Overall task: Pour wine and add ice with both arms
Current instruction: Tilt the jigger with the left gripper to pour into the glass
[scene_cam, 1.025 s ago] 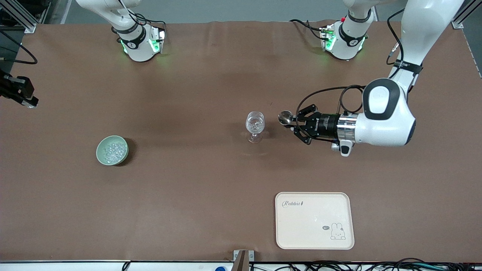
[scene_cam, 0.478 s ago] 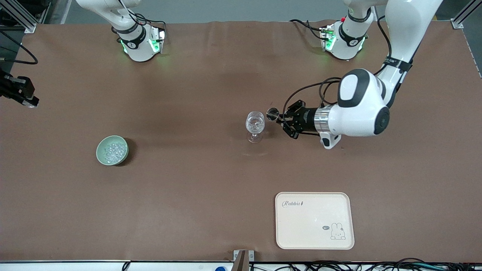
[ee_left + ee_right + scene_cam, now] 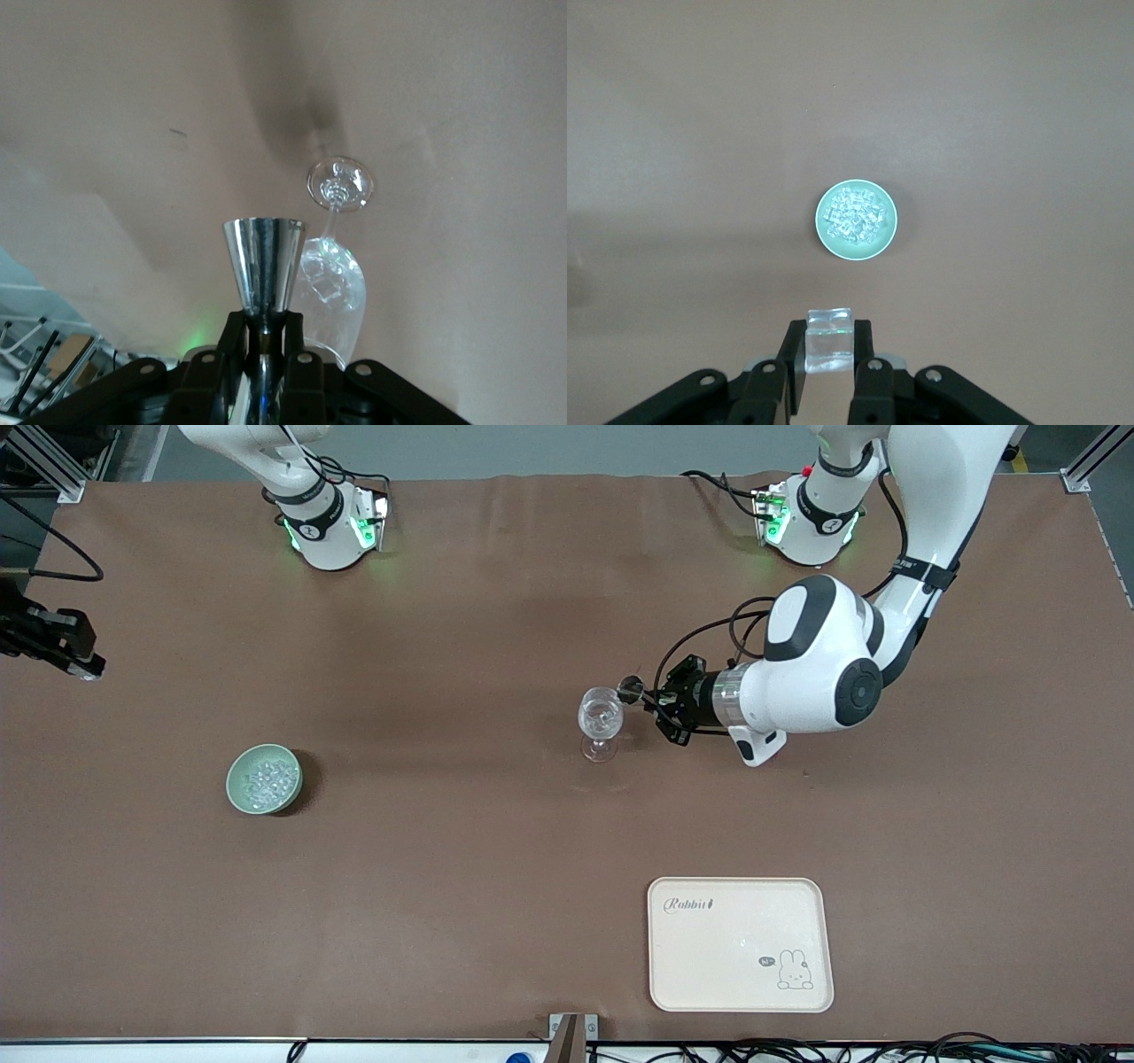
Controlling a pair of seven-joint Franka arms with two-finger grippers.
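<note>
The pour looks to be under way. The left gripper (image 3: 651, 700) is closed on the stem of a small metal cup (image 3: 263, 266), which lies tipped on its side with its mouth at the rim of the glass (image 3: 600, 717). The glass stands mid-table, and no coloured liquid shows in it or in the cup, so I cannot tell whether any wine has gone in. Pale, blocky shapes inside the glass suggest some ice is already there.

The right gripper (image 3: 829, 341) hangs high above the table toward the right arm's end, its fingers pinched on one clear cube (image 3: 830, 329). That cube has yet to reach the glass.

The ice (image 3: 266, 779) is a heap of small, glassy, whitish lumps. It fills the green bowl (image 3: 232, 779), which sits well apart from the glass toward the right arm's end. A cream tray (image 3: 735, 957) lies bare nearer the camera.
</note>
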